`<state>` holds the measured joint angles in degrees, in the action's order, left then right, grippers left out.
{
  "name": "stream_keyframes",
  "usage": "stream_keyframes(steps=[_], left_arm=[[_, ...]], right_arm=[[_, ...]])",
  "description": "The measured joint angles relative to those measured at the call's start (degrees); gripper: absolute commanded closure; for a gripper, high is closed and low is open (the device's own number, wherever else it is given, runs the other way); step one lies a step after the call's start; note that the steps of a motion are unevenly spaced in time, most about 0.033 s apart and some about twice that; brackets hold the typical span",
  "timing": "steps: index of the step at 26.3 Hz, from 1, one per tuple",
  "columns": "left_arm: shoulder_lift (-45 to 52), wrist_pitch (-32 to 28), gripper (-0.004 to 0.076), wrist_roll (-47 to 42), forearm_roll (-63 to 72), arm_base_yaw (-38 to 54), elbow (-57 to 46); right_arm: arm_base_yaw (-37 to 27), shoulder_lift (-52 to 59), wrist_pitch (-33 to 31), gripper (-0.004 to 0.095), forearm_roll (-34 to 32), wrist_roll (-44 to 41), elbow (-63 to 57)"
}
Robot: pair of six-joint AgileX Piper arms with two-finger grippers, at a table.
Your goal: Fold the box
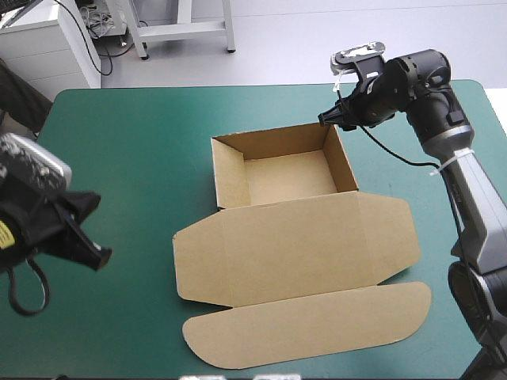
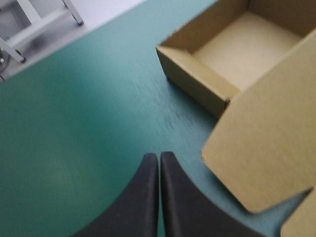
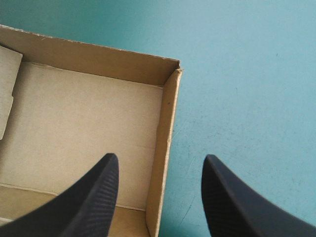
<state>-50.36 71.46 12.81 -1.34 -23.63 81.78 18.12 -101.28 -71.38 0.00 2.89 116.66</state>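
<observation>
The brown box (image 1: 285,170) stands as an open tray at mid-table, its walls raised. Its lid (image 1: 301,245) lies flat toward the front edge, ending in a long rounded flap (image 1: 309,324). My right gripper (image 1: 326,119) hovers open at the tray's far right corner. In the right wrist view, the right gripper (image 3: 160,160) straddles a tray wall (image 3: 165,143), one finger over the tray floor (image 3: 84,123) and the other over the cover. My left gripper (image 1: 103,257) is shut and empty, left of the lid. In the left wrist view, the left gripper (image 2: 159,155) is apart from the box (image 2: 232,54).
Bare teal-green cover (image 1: 127,158) stretches left of the box and behind it up to the far edge. The lid's rounded flap reaches close to the table's front edge. Right of the tray, the cover (image 3: 247,74) is bare.
</observation>
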Motion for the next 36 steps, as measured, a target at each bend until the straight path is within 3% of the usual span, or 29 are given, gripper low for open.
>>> stream_keyframes(steps=[3,7,12,20,24,26,28,29,30,36], left_arm=[[7.1,-2.3,0.0731,-1.1,0.1,0.0,-12.5],[18.0,-9.5,0.0731,-3.3,0.1,0.0,-29.0],[30.9,-15.0,0.0731,-5.0,0.2,0.0,-43.0],[47.1,-16.5,0.0731,-6.9,2.0,0.0,-50.4],[49.7,-15.1,0.0731,-7.1,2.2,0.0,-50.4],[50.2,-13.7,0.0731,-7.1,2.3,0.0,-50.5],[50.4,-12.5,0.0731,-7.1,2.5,0.0,-50.5],[50.5,-12.2,0.0731,-7.1,2.5,0.0,-50.5],[50.5,-11.9,0.0731,-7.1,2.5,0.0,-50.6],[50.5,-11.8,0.0731,-7.1,2.7,0.0,-53.0]], right_arm=[[0.0,0.1,0.0,0.0427,-0.3,-0.1,0.0],[0.0,-1.0,0.0,0.0427,-0.5,-0.2,-0.1],[0.0,-4.4,0.0,0.0427,-0.6,-0.2,-0.1],[0.0,-13.6,0.0,0.0427,-0.6,-0.2,-0.2],[0.0,-18.0,0.2,0.0433,-0.7,-0.2,-0.2],[0.0,-20.0,0.2,0.048,-0.7,-0.2,-0.2],[0.0,-21.3,0.3,0.0589,-0.8,-0.7,-0.2],[0.0,-21.9,0.4,0.0813,-1.2,-1.4,-0.2],[0.0,-22.4,0.4,0.0905,-2.4,-2.9,-0.2],[-3.0,-22.3,0.7,0.0928,-6.3,-4.7,-0.2]])
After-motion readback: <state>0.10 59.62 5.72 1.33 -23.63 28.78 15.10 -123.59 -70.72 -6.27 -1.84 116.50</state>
